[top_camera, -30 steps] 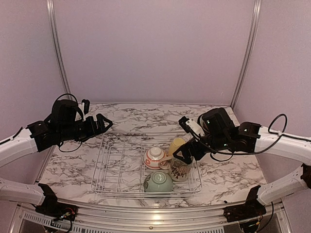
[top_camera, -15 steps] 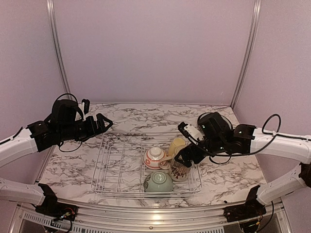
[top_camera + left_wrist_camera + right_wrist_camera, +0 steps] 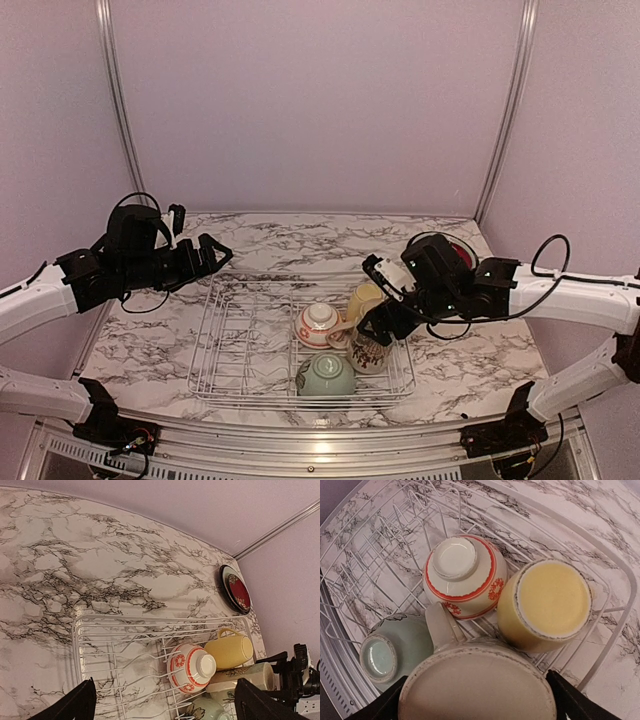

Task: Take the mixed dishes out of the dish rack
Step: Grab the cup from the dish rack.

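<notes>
The wire dish rack (image 3: 232,345) holds several upturned dishes at its right end: a white-and-red bowl (image 3: 319,322), a yellow cup (image 3: 362,297), a tall cream mug (image 3: 371,352) and a pale green bowl (image 3: 326,376). My right gripper (image 3: 378,325) is down over the mug and open. In the right wrist view the mug's base (image 3: 477,685) fills the space between the two fingers (image 3: 567,697). Above the rack's far left corner my left gripper (image 3: 212,254) hangs open and empty. The dark red plate (image 3: 238,589) lies on a black-rimmed plate (image 3: 224,582) on the table.
The rack's left half (image 3: 115,655) has only bare wire prongs. The two stacked plates (image 3: 459,250) sit at the back right corner behind my right arm. Marble tabletop (image 3: 300,235) stretches behind the rack, with lilac walls on three sides.
My right gripper has moved down onto the cream mug, its jaws narrowing a little. The left arm has not moved.
</notes>
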